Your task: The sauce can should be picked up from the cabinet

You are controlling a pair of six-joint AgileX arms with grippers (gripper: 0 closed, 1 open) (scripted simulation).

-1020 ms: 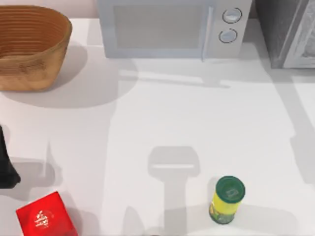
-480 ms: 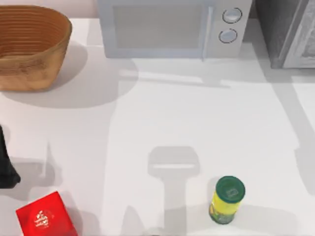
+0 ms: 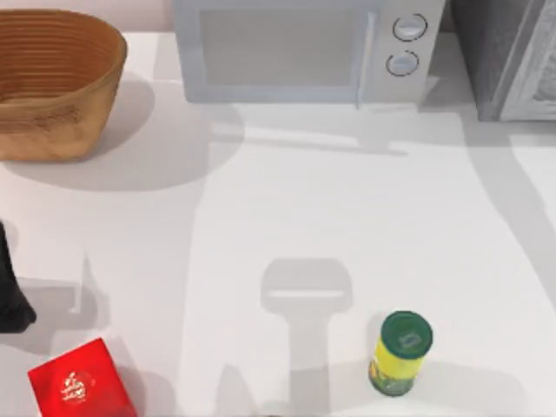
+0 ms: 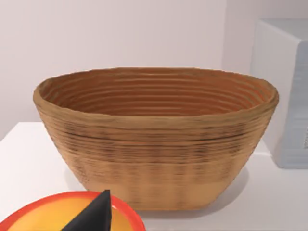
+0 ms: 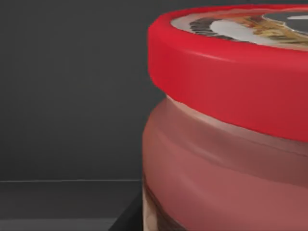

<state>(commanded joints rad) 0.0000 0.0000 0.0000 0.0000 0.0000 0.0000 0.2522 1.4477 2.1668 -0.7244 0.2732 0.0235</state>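
Observation:
The sauce can (image 5: 231, 144) looms very close in the right wrist view, with a red lid bearing a dark-and-tan mark and reddish sides. It stands on a dark shelf with the cabinet's dark inner wall (image 5: 72, 96) behind it. From above, the grey speckled cabinet (image 3: 499, 52) stands at the table's far right corner. My right arm reaches into it, right up against the can. My left arm (image 3: 10, 295) is parked at the table's left edge.
A woven basket (image 3: 52, 82) sits at the far left and a white microwave (image 3: 304, 48) at the far middle. A yellow can with a green lid (image 3: 400, 352) stands near the front, right of centre. A red box (image 3: 78, 382) lies at the front left.
The arm's shadow on the table's right side has shifted toward the right edge. Nothing on the table has moved, and the left arm is still.

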